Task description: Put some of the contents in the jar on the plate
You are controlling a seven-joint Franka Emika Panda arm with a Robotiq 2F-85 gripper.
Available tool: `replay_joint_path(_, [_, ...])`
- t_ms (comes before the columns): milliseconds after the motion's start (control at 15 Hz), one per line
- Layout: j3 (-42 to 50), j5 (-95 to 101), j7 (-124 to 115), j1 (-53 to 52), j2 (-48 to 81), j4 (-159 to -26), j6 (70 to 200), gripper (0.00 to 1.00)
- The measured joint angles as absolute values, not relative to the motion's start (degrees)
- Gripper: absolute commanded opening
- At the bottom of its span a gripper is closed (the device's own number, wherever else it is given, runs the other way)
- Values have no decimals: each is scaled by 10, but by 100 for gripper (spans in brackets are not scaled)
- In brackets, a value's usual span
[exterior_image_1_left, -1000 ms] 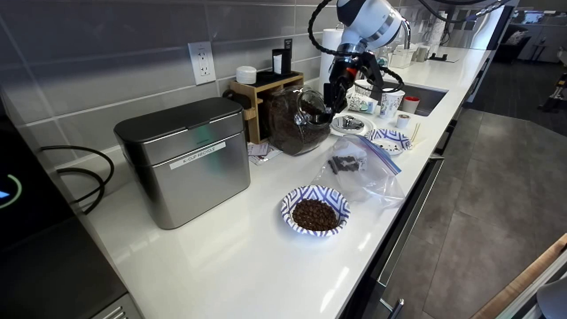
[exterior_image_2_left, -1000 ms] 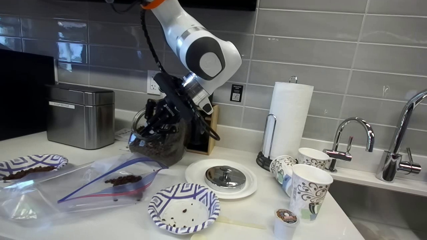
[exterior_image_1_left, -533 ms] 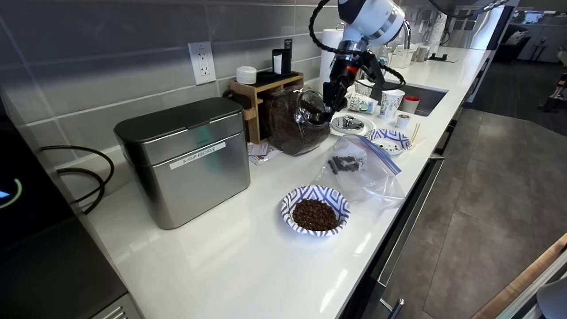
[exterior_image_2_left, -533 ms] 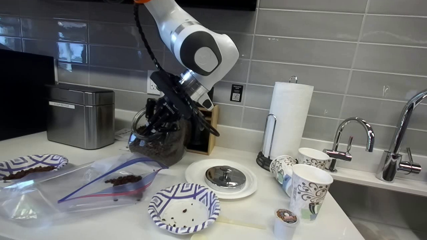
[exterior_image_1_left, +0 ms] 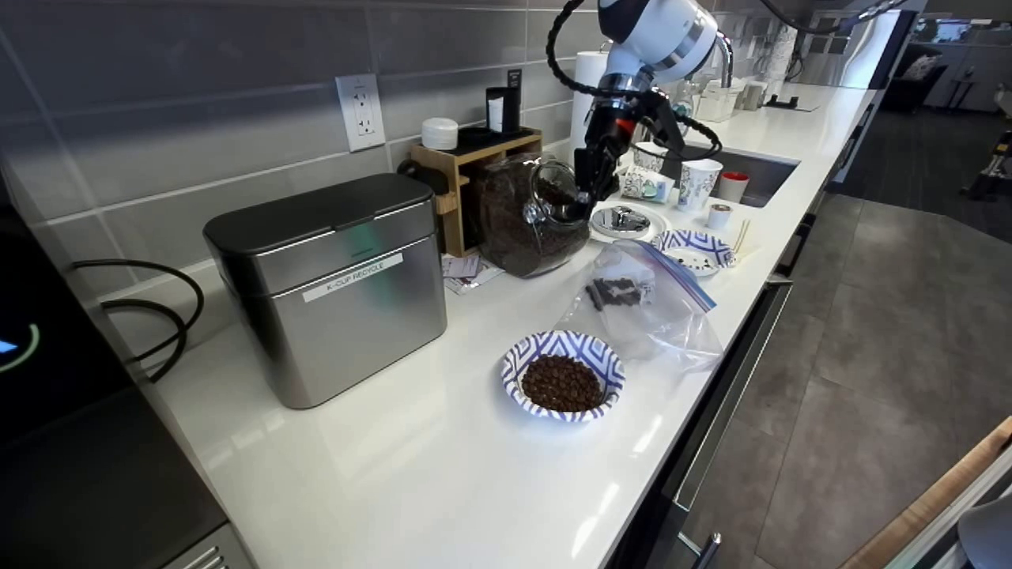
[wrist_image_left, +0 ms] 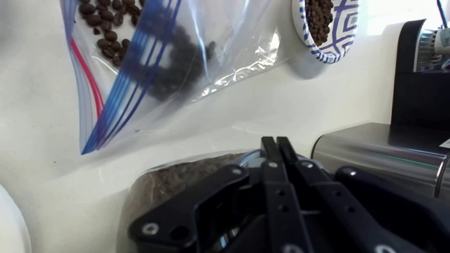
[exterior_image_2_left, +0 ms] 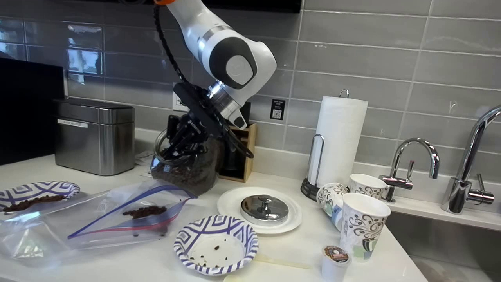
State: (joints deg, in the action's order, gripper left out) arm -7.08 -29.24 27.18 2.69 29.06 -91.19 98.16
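The clear glass jar (exterior_image_2_left: 209,168) leans with its mouth turned toward the counter's front. Dark brown beans, the contents (exterior_image_1_left: 506,229), fill much of it behind the glass. My gripper (wrist_image_left: 276,140) is shut, its fingertips together with nothing visible between them. In both exterior views it overlaps the jar's mouth; whether the tips are inside or just in front cannot be told. A white plate (exterior_image_2_left: 293,217) carries a chrome lid (exterior_image_2_left: 264,209). Beside it lies a patterned paper bowl (exterior_image_2_left: 227,250) with a few crumbs. Another patterned bowl (exterior_image_1_left: 565,341) holds beans.
A zip bag (exterior_image_1_left: 656,328) with loose beans spreads in front of the jar. A steel bin (exterior_image_1_left: 364,324) and a wooden box (exterior_image_2_left: 251,152) flank it. Paper cups (exterior_image_2_left: 364,223), a small pod (exterior_image_2_left: 332,266), a paper-towel roll (exterior_image_2_left: 338,141) and the sink lie farther along.
The arm and gripper have shifted slightly to the left in both exterior views. The gripper stays shut; the jar and the bowls have not visibly moved.
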Motion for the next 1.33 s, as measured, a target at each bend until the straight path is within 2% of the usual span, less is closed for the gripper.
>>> replay_joint_path(1333, [-78,-331,248,42,337,-859,908,1])
